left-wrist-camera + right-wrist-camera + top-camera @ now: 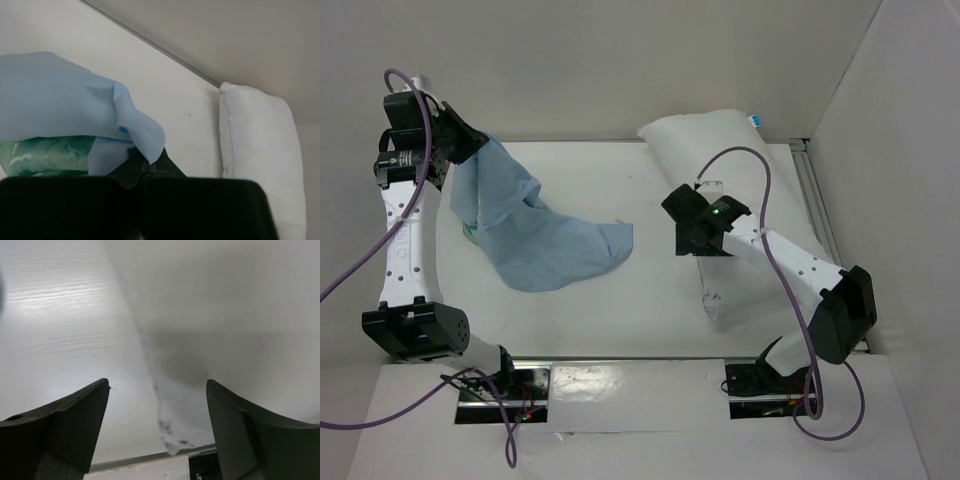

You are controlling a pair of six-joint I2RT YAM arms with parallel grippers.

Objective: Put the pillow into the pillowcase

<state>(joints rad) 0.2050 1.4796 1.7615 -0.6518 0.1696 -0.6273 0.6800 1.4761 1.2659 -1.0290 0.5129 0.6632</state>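
Left arm stretched far forward; left gripper [144, 167] clamped on pillowcase [550, 245] edge, cloth draping below it. Right arm bent; right gripper [157, 390] jaws apart above pillow [715, 140] edge.

This is a robotics lab cell, not a lived-in room. 2 robot arms, the left arm [405, 240] and the right arm [790, 262], are bolted side by side at the near edge of a bare white table [650, 310]. Plain pale panels [620, 60] box the table in on the far side and the right (they meet in a corner behind the pillow [710, 140]). Loose purple cables [766, 195] loop from the arms' bases to their wrists. A bare aluminium rail [817, 205] runs along the table's right edge.
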